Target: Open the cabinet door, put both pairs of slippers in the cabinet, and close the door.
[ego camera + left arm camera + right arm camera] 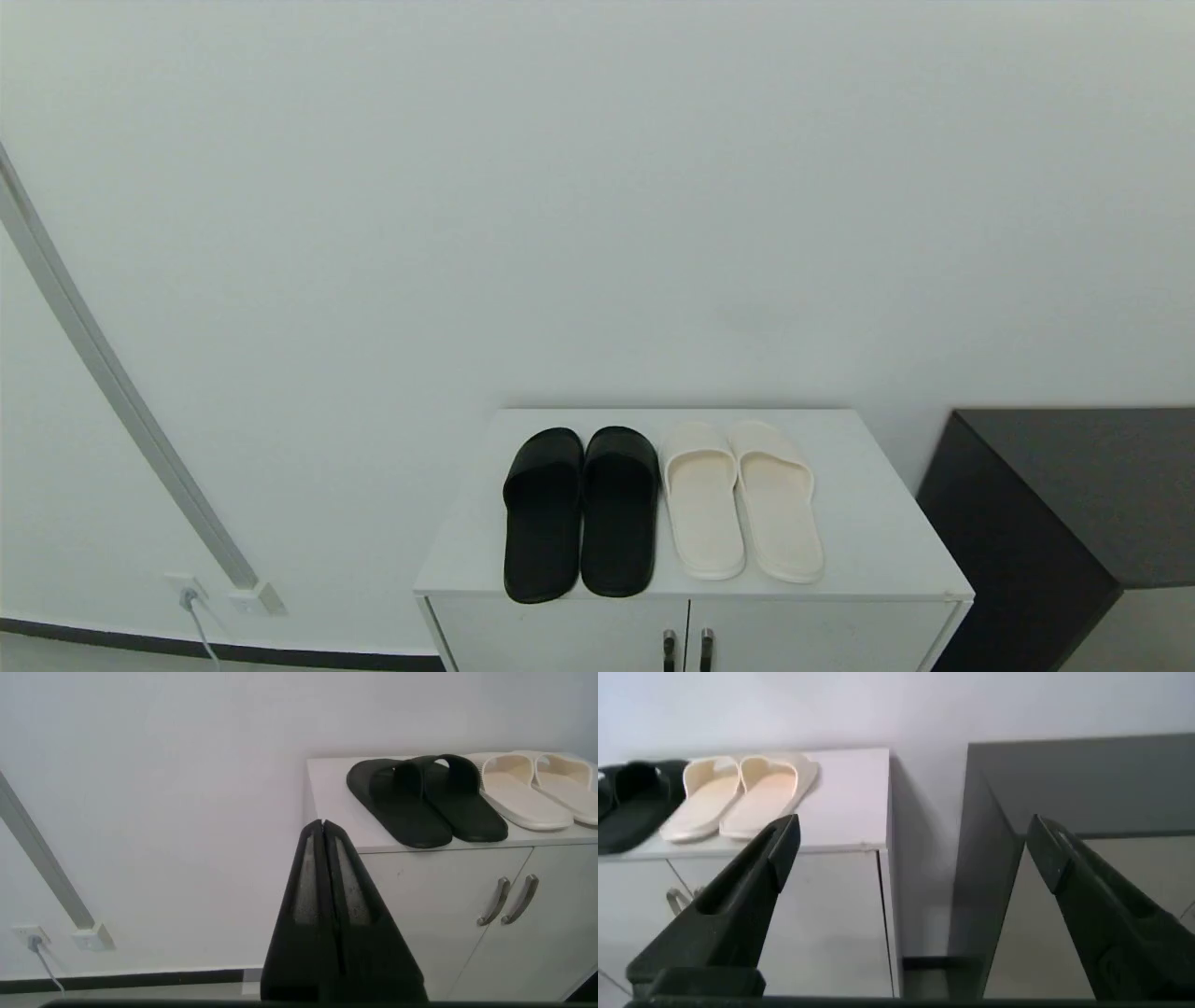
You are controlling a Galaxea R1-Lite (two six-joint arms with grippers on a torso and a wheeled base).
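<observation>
Though both arms hang short of the cabinet, neither touches it. The left pincer has its fingers pressed flat together with nothing between them. The right pincer is spread wide and holds nothing.

Beyond them stands the white cabinet. Both doors are shut, and the two handles sit side by side at the middle seam. On its top lie the two pairs, toes toward the wall. The black slippers are on the robot's left and the white slippers just beside them on the right, with the inner shoes of each pair about touching. The heels of the black pair reach the front edge.

To the cabinet's right, across a gap, stands a dark block. Behind everything is the pale wall, where a grey conduit slants down on the left to a socket with a plug in it.
</observation>
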